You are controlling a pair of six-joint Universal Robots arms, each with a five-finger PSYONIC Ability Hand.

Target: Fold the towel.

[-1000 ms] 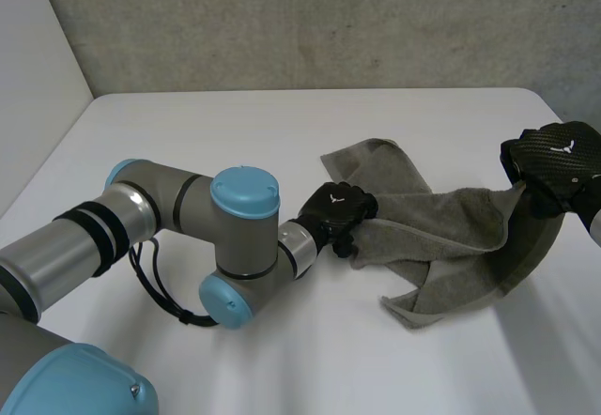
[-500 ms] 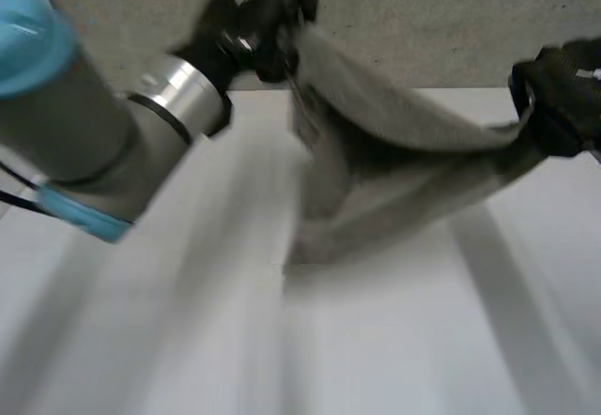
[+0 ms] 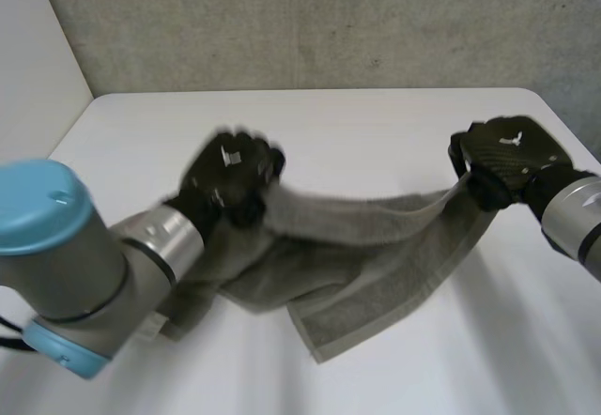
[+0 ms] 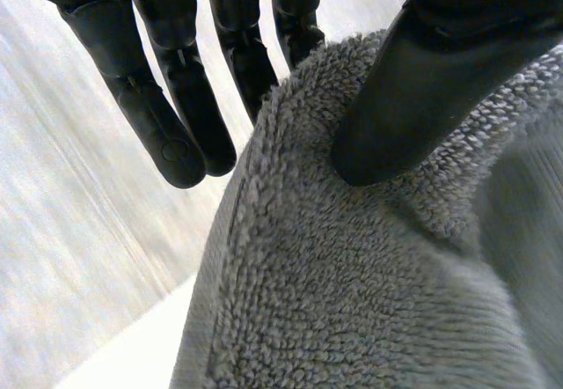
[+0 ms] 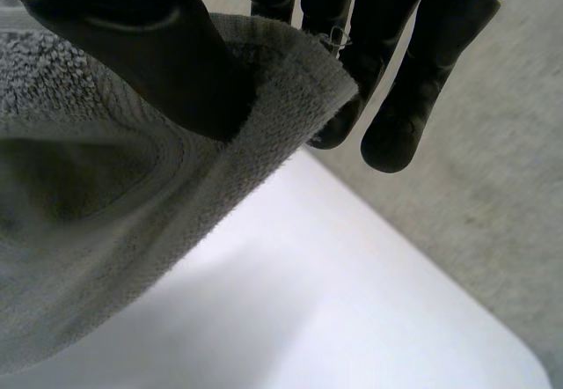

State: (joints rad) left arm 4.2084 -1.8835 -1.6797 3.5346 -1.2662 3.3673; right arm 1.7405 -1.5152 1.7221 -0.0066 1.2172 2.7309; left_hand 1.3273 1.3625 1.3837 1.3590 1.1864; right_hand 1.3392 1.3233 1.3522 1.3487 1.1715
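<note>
White table [image 3: 376,119], smooth and matt, reaching back to a straight far edge; rounds off at both far corners. Backs onto a rough grey wall [image 3: 310,21], concrete-like, mottled with darker specks and faint vertical streaks. Borders, at the left, on a plain white panel [image 3: 33,77], slanting down toward the far left corner of the table. Seen from the right wrist: table [image 5: 352,319] again, white and bare-looking at this spot, ending in a rounded corner, with a grey speckled surface [image 5: 501,195] beyond it, wall or floor not to be told.
</note>
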